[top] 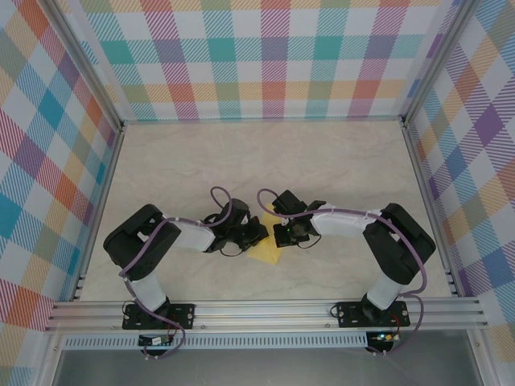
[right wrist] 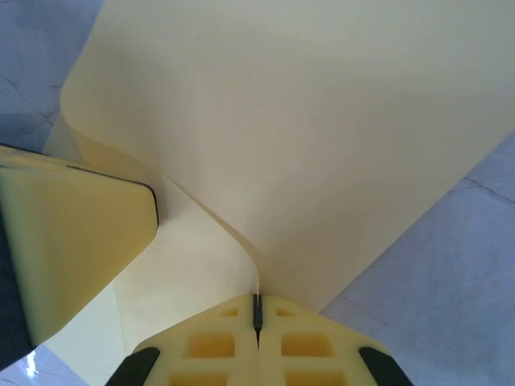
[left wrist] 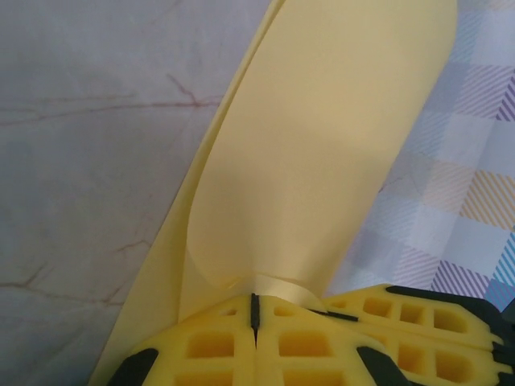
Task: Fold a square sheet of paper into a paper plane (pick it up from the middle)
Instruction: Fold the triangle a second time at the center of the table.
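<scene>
While both pairs of jaws clamp the square sheet of paper [top: 266, 252] by the middle of the surface [top: 338, 161], we judge it light, limp and easily creased, best pinched gently near its middle.

Pale marbled table [top: 265, 161]; yellow paper sheet [top: 265, 252] near front-centre.

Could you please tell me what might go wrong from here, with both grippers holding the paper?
1. The left gripper and right gripper both pinch the sheet of paper close together, so pulling apart could tear it.
2. The sheet curls loosely between them, so a crease pressed now may land crooked.
</scene>
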Controlling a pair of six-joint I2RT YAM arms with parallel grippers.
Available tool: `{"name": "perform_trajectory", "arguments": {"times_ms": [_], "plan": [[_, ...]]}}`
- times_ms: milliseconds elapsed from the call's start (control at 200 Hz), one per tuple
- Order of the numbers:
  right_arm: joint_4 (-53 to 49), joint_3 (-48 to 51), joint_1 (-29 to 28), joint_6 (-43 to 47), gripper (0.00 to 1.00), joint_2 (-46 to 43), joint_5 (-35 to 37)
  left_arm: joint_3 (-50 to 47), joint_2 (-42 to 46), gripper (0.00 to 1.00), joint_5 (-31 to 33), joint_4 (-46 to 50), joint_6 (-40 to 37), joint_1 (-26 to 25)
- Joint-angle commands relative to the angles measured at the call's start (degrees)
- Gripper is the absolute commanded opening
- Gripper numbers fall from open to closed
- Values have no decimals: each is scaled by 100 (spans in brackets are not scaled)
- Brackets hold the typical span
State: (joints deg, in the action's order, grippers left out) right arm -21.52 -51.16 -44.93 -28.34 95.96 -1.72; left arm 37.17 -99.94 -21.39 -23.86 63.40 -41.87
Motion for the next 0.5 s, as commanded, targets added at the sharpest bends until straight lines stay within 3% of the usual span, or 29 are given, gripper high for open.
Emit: {"name": "perform_trajectory", "arguments": {"times_ms": [0, 200, 385, 495], "plan": [[-54, 120, 17, -111, 6, 209, 93, -17, -119, 0, 62, 20, -121, 23], [-270, -106, 19, -203, 15, -6, 101, -96, -104, 0, 128, 195, -213, 17], [-519, -134, 32, -390, 41, -787, 285, -144, -104, 0, 128, 190, -225, 4], [-582, -12, 48, -598, 47, -1131, 277, -122, -103, 0, 116, 173, -241, -19]]}}
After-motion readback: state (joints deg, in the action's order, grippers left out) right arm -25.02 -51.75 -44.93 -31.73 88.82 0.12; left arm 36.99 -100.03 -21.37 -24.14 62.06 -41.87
